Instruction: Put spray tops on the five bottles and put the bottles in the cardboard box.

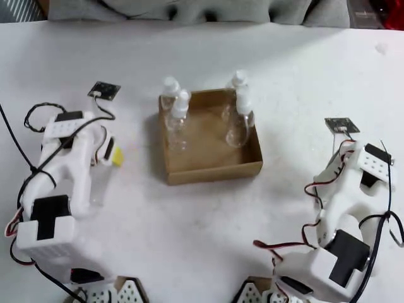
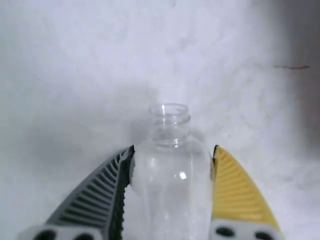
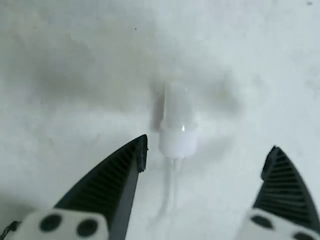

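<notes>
Worktop: a white worktop (image 1: 202, 214) carried everything, its surface faintly mottled.
Room: a strip of grey tufted upholstery (image 1: 208, 11) ran along the far edge of the worktop.
Fittings: a small dark board (image 1: 104, 90) was mounted on the left arm (image 1: 60, 170), and a second dark board (image 1: 341, 125) was mounted on the right arm (image 1: 344, 214). Red and black cables (image 1: 315, 189) looped over the right arm.
Left hand: the left hand (image 2: 173, 149) was clamped on a clear bottle (image 2: 170, 180), with the grey finger (image 2: 100, 195) pressed to one side of the body and the yellow finger (image 2: 235, 190) to the other, just below the shoulder.
Right hand: the right hand (image 3: 208, 145) was spread wide and held nothing. Its two black fingers stood either side of a spray top (image 3: 177, 125) and were apart from it.
Clear bottle: it had no top, and its threaded neck was bare and open. It sat beside the left arm, well apart from the box.
Spray top: it was white with a translucent cap and lay on its side on the worktop. A thin dip tube trailed from it toward the right hand.
Cardboard box: the cardboard box (image 1: 214, 169) stood open at the middle of the worktop, between the arms.
Capped bottles: four clear bottles with white spray tops stood along the far side of the box, two at one corner (image 1: 169, 95) (image 1: 178, 120) and two at the other (image 1: 237, 88) (image 1: 241, 123).
</notes>
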{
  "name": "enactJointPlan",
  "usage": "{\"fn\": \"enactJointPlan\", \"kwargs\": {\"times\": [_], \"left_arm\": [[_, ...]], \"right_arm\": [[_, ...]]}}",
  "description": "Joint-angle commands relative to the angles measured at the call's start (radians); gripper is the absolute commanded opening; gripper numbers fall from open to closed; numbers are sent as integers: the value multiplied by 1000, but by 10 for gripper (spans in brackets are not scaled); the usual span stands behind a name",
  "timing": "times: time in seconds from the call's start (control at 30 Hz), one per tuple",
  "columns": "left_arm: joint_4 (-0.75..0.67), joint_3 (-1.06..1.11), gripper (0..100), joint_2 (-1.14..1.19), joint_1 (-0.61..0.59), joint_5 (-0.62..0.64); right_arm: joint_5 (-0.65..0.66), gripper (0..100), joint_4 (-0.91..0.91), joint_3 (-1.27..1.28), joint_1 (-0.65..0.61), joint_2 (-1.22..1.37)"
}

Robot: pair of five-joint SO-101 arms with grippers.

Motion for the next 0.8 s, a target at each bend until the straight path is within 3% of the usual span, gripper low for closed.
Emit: {"fn": "enactJointPlan", "kwargs": {"times": [0.0,0.17,0.37,0.63,0.77], "left_arm": [[-18,-55,20,-5,-10,-28],[-18,-55,20,-5,-10,-28],[-18,-55,20,-5,-10,-28],[-5,-63,20,-19,-5,38],[91,-91,20,-133,-4,89]], "right_arm": [[8,297,-68,-8,-10,42],[-28,253,-159,-9,-15,125],[-32,16,-160,-34,-8,91],[-25,16,12,-34,39,-125],[-34,15,125,-28,53,-257]]}}
